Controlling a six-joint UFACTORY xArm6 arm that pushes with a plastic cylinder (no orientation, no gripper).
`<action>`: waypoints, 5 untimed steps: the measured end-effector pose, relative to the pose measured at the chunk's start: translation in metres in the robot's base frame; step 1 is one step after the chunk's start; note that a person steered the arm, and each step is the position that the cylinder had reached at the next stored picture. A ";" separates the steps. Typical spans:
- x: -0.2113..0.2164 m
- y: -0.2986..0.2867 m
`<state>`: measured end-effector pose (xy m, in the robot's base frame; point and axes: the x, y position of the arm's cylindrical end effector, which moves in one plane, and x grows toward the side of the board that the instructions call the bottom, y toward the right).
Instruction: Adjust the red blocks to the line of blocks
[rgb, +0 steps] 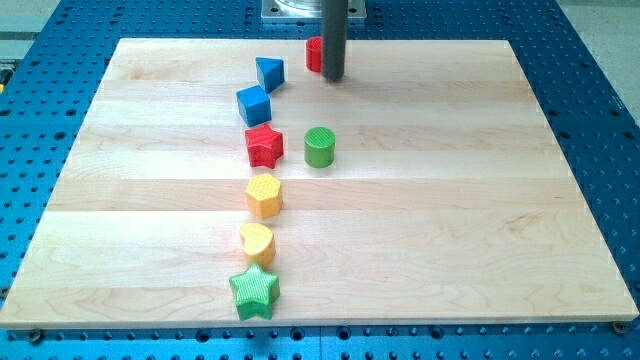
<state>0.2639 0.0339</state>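
Note:
A line of blocks runs down the board: a blue triangle (269, 72), a blue cube (254, 104), a red star (264, 145), a yellow hexagon (264, 194), a yellow heart (257, 242) and a green star (254, 292). A second red block (314, 53) sits near the view's top, right of the blue triangle, partly hidden by the rod. My tip (333, 76) rests just right of and below this red block, touching or nearly touching it. A green cylinder (319, 146) stands right of the red star, out of the line.
The wooden board (480, 200) lies on a blue perforated table (600, 120). A grey metal base (290, 10) shows at the view's top behind the rod.

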 end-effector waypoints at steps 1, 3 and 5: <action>-0.019 -0.014; -0.043 0.005; -0.070 -0.047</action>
<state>0.1941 -0.0136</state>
